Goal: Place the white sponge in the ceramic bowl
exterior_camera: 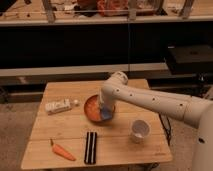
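The ceramic bowl [92, 109] is a round, shallow orange-brown bowl in the middle of the wooden table [55, 132]. My white arm reaches in from the right and bends down over the bowl. The gripper [104, 111] points down into the bowl's right half. A small pale and blue thing [106, 116] sits at the gripper's tip inside the bowl; it looks like the white sponge, mostly hidden by the gripper. I cannot tell whether it is held or resting on the bowl's floor.
A white cup [140, 130] stands at the front right. A white bottle [58, 106] lies left of the bowl. A carrot [63, 151] lies at the front left and a black flat bar [90, 147] beside it. Shelving runs behind the table.
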